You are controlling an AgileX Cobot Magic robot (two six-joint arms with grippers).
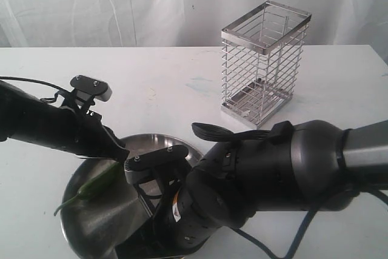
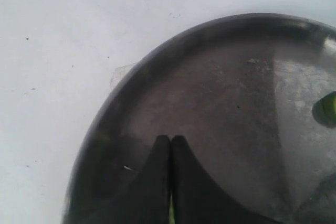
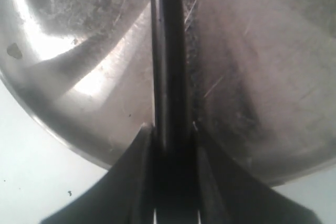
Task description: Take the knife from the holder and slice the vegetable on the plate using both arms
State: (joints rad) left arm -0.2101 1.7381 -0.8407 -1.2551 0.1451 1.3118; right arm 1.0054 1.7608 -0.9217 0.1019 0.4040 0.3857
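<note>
The steel plate (image 1: 103, 222) lies at the table's front left. The green chili (image 1: 100, 181) rests tilted over the plate's left rim, stem end hanging outside. My left gripper (image 1: 121, 154) is shut on the chili's upper end; in the left wrist view a green sliver (image 2: 170, 212) shows between the closed fingertips of the left gripper (image 2: 170, 139). My right gripper (image 3: 170, 129) is shut on the knife (image 3: 168, 51), whose dark blade reaches out over the plate (image 3: 273, 103). In the exterior view the right arm's bulk hides that gripper. The chrome wire holder (image 1: 265, 65) stands empty at the back right.
The right arm's large dark joints (image 1: 260, 174) fill the front middle and cover the plate's right side. A small green piece (image 2: 328, 107) lies on the plate (image 2: 220, 93) at the edge of the left wrist view. White table (image 1: 170, 89) lies between plate and holder.
</note>
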